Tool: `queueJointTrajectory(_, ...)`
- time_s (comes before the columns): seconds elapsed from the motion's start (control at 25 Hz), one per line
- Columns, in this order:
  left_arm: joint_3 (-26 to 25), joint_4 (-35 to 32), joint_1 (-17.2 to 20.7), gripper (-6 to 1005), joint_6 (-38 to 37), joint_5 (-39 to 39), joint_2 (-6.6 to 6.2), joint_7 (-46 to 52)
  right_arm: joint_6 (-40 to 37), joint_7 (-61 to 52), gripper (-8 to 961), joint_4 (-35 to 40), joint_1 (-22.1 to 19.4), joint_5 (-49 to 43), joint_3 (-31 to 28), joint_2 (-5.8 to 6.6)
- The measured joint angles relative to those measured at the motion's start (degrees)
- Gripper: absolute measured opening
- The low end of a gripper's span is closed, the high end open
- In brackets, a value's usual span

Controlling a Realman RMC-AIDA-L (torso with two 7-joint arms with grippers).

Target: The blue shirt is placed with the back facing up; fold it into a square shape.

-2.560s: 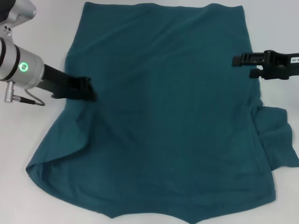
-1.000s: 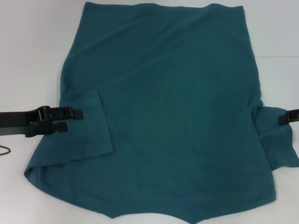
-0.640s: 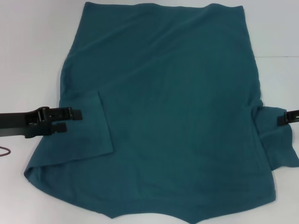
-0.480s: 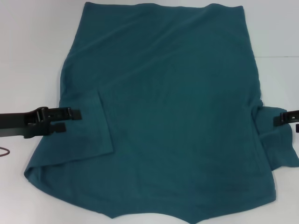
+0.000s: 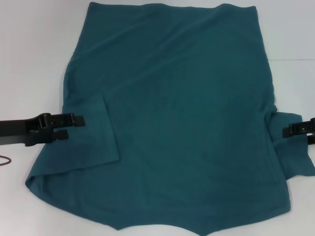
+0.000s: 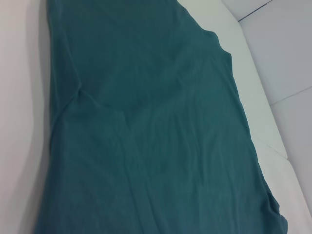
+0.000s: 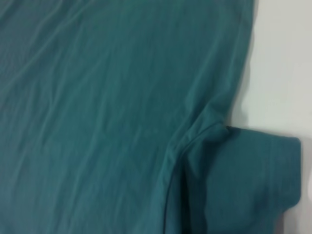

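blue shirt (image 5: 182, 113) soft matt knit, white table (image 5: 34, 59) smooth

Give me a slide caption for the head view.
Blue shirt spread on the white table, left sleeve folded in; left gripper and right gripper at its sleeves.

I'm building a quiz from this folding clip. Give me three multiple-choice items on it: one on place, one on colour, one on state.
1. Where is the left gripper?
A. over the folded-in left sleeve
B. at the far hem
C. off the shirt

2. What colour is the shirt?
A. red
B. teal-blue
C. white

3. How does the right sleeve lie?
A. folded onto the body
C. rolled up
B. spread out to the side

Answers: 1 A, its tips lie over the sleeve flap; 2 B, plain teal-blue throughout; 3 B, it sticks out on the table under the right gripper.
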State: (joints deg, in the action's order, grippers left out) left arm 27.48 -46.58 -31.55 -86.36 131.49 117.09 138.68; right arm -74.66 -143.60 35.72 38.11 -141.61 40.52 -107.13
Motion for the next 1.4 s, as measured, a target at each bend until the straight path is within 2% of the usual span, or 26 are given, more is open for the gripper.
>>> queueJointTrajectory(0.32,0.0,0.1,0.0,821,0.2,0.0,0.10,0.0,1.4,0.7,778,0.0,0.6,0.0,1.0,-1.14)
queueJointTrajectory(0.8,0.0,0.1,0.0,821,0.4,0.0,0.06,0.0,1.1,0.1,770,-0.1,0.7,-0.2,1.0,-1.24)
queueJointTrajectory(1.0,0.0,0.1,0.0,821,0.4,0.0,0.06,0.0,1.1,-0.3,532,-0.1,0.8,-1.3,0.9,-1.18)
queueJointTrajectory(1.12,-0.1,0.1,0.0,821,0.4,0.0,0.06,0.0,1.1,-0.5,324,-0.1,0.8,-1.5,0.9,-1.14)
queueJointTrajectory(1.32,-0.1,0.1,0.0,822,0.3,0.0,0.06,0.0,1.3,-0.4,80,-0.1,0.9,-2.8,1.0,-1.19)
queueJointTrajectory(1.4,-0.1,0.1,0.1,822,0.3,0.0,0.06,0.0,1.4,-0.2,68,0.3,0.9,-3.6,1.0,-1.27)
